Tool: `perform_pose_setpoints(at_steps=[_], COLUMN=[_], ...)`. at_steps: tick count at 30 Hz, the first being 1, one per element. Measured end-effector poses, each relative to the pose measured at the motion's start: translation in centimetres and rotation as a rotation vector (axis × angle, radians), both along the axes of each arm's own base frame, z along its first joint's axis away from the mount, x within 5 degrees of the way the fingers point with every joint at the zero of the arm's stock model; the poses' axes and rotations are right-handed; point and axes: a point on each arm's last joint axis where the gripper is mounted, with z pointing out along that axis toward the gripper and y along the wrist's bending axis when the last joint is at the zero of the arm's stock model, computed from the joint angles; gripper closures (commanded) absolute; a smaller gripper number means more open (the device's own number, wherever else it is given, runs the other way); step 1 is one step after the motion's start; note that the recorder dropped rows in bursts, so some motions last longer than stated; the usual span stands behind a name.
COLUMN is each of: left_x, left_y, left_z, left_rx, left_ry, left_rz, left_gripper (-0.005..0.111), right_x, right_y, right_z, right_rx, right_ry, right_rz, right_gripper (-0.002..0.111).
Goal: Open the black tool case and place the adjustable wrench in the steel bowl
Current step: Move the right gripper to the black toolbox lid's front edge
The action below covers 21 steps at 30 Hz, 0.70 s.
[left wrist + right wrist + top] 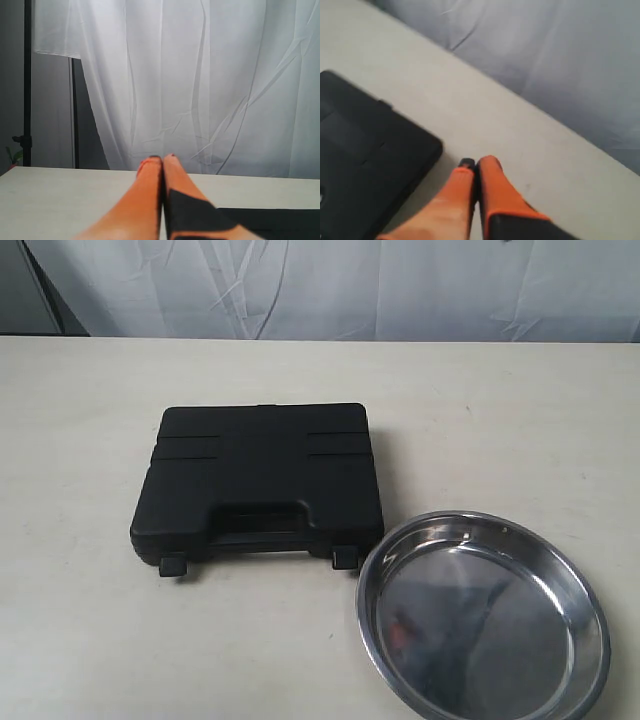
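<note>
While the left jaws are pressing together on nothing, orange fingers point(150, 195) touching above the tabletop point(60, 200), the right jaws are sitting tip to tip, also gripping nothing. The black tool case point(365, 165) is lying well below the right jaws, apart from them. Its lid is sitting shut, two clasps point(346, 558) facing the near edge, so the adjustable wrench is not showing. Just beside the case's near right corner, the steel bowl point(480, 620) is resting, showing only bare polished metal.
</note>
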Motion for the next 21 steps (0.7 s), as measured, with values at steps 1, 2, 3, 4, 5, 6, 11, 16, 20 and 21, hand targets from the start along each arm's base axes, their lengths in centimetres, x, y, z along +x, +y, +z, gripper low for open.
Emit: perform_pose_setpoints(at_steps=[1,2,3,4,5,6,11,16,20,21], left_x=[0.0,0.0,0.0,0.0,0.0,0.0,0.0,0.0,0.0,0.0], left_y=[0.0,0.0,0.0,0.0,0.0,0.0,0.0,0.0,0.0,0.0], left_z=[0.0,0.0,0.0,0.0,0.0,0.0,0.0,0.0,0.0,0.0], left_rx=[0.000,0.000,0.000,0.000,0.000,0.000,0.000,0.000,0.000,0.000], left_ry=[0.000,0.000,0.000,0.000,0.000,0.000,0.000,0.000,0.000,0.000], left_rz=[0.000,0.000,0.000,0.000,0.000,0.000,0.000,0.000,0.000,0.000], left_gripper=[0.106,0.106,0.106,0.106,0.106,0.106,0.106,0.106,0.106,0.106], right_x=[1.0,1.8,2.3,2.8,3.2,3.5,2.6,0.3,-1.0,-1.1], right_y=[1.4,2.9,4.2,5.7,7.1,8.3,14.4,18.6,20.8,21.2], right_z=[-1.3,-2.7,-3.9,-5.5,-7.0,-8.6,-15.0,-18.5,-20.0,-20.3], right_rx=[-0.026,-0.050,-0.069,-0.095,-0.126,-0.156,-0.316,-0.455,-0.490,-0.496], right_ry=[0.035,0.071,0.096,0.131,0.160,0.188,0.272,0.266,0.237,0.232], right_rz=[0.073,0.141,0.197,0.256,0.314,0.364,0.610,0.771,0.831,0.838], right_gripper=[0.079,0.073,0.067,0.062,0.060,0.059,0.060,0.060,0.060,0.060])
